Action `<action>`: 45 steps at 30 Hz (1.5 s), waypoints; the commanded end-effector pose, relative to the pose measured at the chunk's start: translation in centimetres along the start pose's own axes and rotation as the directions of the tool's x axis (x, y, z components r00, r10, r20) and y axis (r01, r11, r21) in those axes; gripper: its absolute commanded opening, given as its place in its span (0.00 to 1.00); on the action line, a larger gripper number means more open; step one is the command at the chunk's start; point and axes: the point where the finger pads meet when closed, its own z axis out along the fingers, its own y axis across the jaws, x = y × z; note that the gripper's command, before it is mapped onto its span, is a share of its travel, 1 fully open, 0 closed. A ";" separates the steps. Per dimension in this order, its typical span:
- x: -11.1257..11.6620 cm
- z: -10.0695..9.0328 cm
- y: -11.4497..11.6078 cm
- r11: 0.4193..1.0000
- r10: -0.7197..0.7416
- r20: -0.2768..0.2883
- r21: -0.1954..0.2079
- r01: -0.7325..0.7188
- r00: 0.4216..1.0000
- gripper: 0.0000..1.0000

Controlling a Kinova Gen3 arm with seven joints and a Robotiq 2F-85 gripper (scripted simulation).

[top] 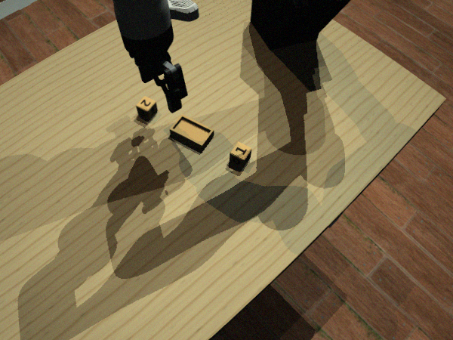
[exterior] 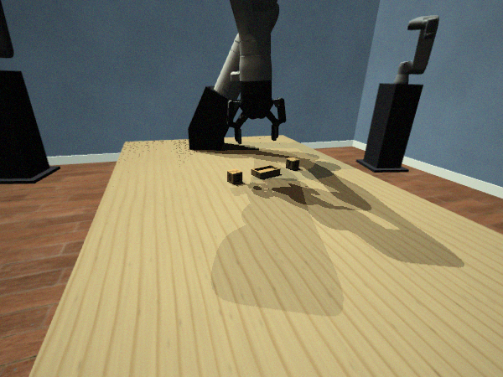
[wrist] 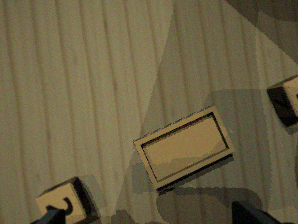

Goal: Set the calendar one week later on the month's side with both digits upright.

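Note:
The tray (top: pixel 191 131) (exterior: pixel 261 173) (wrist: pixel 186 146) lies flat on the table, with nothing in it. One wooden cube (top: pixel 146 108) (exterior: pixel 235 177) (wrist: pixel 56 198) has a 2 on top and sits on the table beyond one end of the tray. The other cube (top: pixel 239 156) (exterior: pixel 292 163) (wrist: pixel 289 100) has a 1 on top and sits beyond the other end, cut off at the right edge of the wrist view. The digits on the cubes' dark sides and the month's name cannot be read. My gripper (top: pixel 177 103) (exterior: pixel 256 139) is open and empty, above the table near the tray and the 2 cube.
The wooden table (top: pixel 340 125) (exterior: pixel 168 251) carries broad shadows of the arm across its middle. My arm's black pedestal (top: pixel 287 23) (exterior: pixel 206 121) stands at the table's far end. Another pedestal (exterior: pixel 391 126) with an arm stands on the floor beyond the table.

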 end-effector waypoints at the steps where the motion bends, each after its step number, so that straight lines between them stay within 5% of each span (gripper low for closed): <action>1: -0.3 -0.1 -1.4 0.999 -0.052 0.007 0.006 0.052 0.999 1.00; 10: -0.8 -0.2 -4.4 0.961 -0.272 0.005 0.050 0.272 0.962 1.00; 31: -1.0 -0.3 -5.9 0.925 -0.374 -0.003 0.073 0.373 0.928 1.00; 32: -1.0 -0.3 -5.9 0.925 -0.374 -0.003 0.073 0.373 0.928 0.46; 45: -1.0 -0.3 -5.9 0.925 -0.374 -0.003 0.073 0.373 0.928 0.46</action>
